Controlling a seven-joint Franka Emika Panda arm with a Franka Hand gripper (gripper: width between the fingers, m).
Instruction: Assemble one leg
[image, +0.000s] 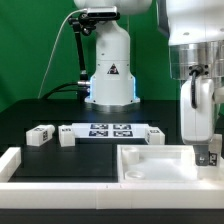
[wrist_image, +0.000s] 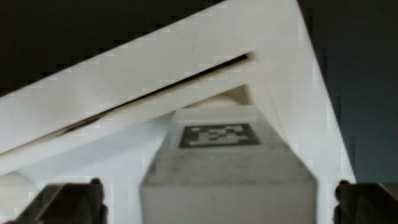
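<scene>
The leg is a white elongated block that stands upright over the right front corner of the wide white tray-like part. My gripper comes down over its upper end. In the wrist view the leg runs away from the camera between my fingertips, its square tag facing up. My gripper is open, with a gap between the leg and each finger. The tray-like part's walls show beyond the leg. The leg's lower end is hidden.
Two more small white legs lie at the exterior view's left, next to the marker board. A white raised bar runs along the front left. The robot's base stands at the back centre.
</scene>
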